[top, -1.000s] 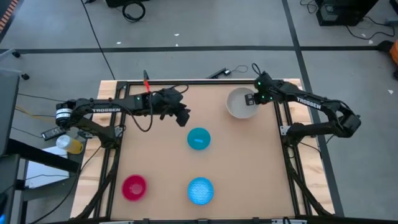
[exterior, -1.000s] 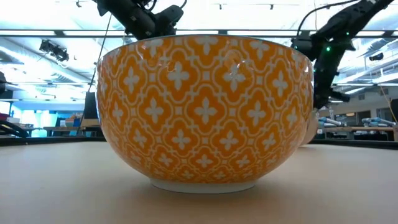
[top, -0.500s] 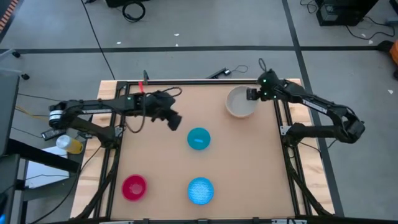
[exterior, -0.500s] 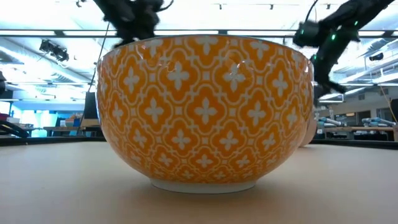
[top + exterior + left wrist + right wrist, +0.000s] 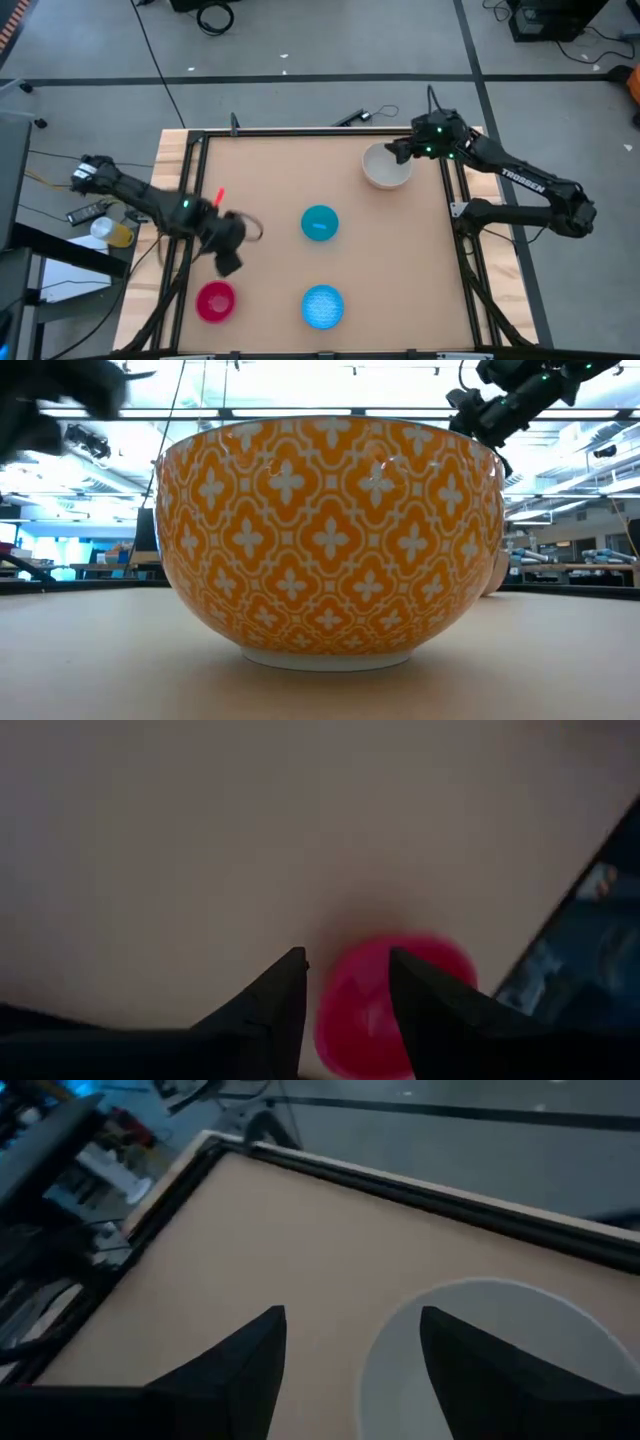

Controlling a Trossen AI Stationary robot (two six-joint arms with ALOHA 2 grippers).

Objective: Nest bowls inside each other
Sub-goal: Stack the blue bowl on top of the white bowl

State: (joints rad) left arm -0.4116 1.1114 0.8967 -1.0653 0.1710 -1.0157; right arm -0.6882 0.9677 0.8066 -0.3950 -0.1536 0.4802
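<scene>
Four bowls rest on their bases on the tan table in the high view: a white-grey one (image 5: 386, 168) at the far right, a teal one (image 5: 320, 223) in the middle, a glittery light blue one (image 5: 322, 306) near the front, and a magenta one (image 5: 215, 301) at the near left. My left gripper (image 5: 228, 258) hangs open just beyond the magenta bowl (image 5: 385, 1005), pointing steeply down, touching nothing. My right gripper (image 5: 395, 150) stands open above the white-grey bowl's (image 5: 480, 1350) far rim, clear of it.
An orange bowl with a white pattern (image 5: 330, 540) stands right before the low camera and blocks most of that view. A black frame (image 5: 300, 130) runs around the table's edges. A yellow bottle (image 5: 112, 232) sits off the table's left side. Bare tabletop lies between the bowls.
My left gripper has swung fast from the table's far middle toward the near left edge, down toward the magenta bowl, and has tipped to point more steeply down. My right gripper has risen from the white-grey bowl's rim. The bowls have stayed in place.
</scene>
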